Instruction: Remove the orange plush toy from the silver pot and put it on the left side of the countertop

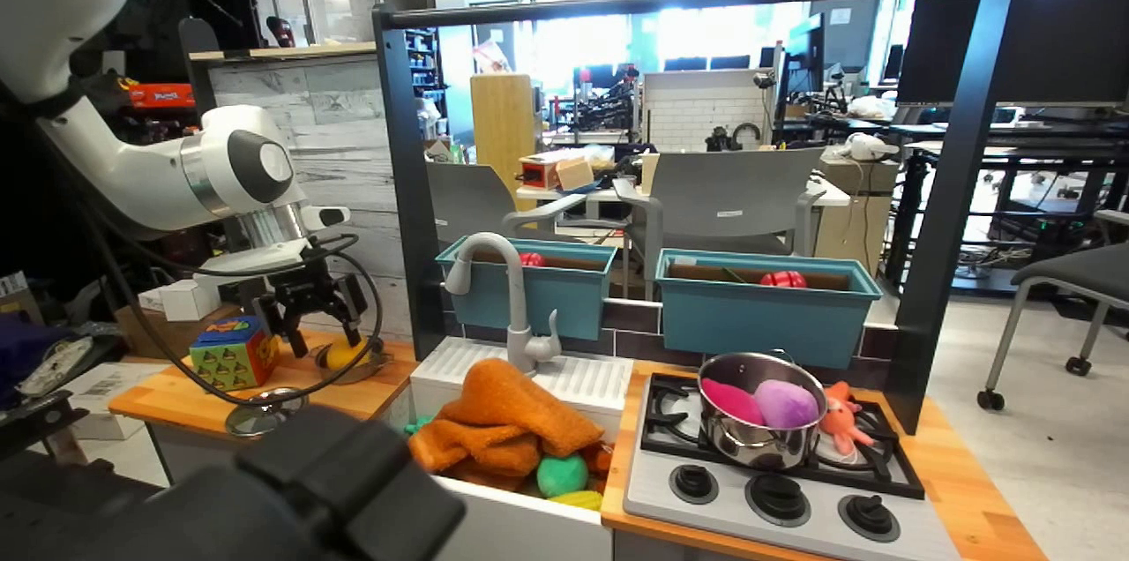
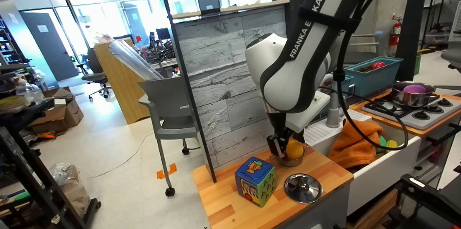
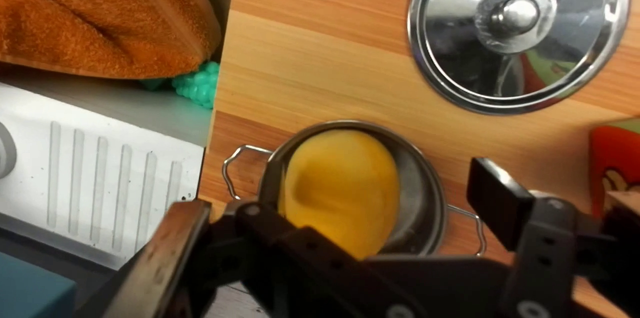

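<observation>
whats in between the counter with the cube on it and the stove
The white sink, with a bunched orange cloth in it and a faucet at its back; this shows in both exterior views.

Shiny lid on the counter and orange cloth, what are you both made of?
The lid looks like polished metal, probably steel: it reflects colours like a mirror. The orange cloth looks like fuzzy fabric, maybe towelling: its surface shows short pile and folds.

Patterned cube point(image 2: 256, 181), orange towel point(image 1: 520, 415) in white sink point(image 1: 538, 526), faucet point(image 1: 518, 310)
</observation>
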{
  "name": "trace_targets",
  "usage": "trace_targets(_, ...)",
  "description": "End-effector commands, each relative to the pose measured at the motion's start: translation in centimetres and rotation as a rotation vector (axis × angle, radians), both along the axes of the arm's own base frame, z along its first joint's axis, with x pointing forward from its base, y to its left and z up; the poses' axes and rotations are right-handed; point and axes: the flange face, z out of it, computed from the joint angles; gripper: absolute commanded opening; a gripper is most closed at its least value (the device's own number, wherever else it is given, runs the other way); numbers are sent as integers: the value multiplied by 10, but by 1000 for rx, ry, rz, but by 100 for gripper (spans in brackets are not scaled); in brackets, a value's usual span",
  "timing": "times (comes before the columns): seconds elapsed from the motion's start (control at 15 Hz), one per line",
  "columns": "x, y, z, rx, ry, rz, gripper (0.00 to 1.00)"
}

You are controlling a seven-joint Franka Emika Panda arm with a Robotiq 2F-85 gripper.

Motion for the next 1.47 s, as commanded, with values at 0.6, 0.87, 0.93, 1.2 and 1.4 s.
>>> trace_targets(0.6, 23, -8, 14, 11, -31, -3, 45)
trace_targets(0.87, 27, -8, 16, 6, -35, -12, 14)
trace_targets(0.93, 28, -8, 16, 5, -34, -16, 7)
trace_targets(1.2, 31, -8, 19, 2, -37, -23, 0)
trace_targets(1.4, 31, -8, 19, -7, -31, -30, 0)
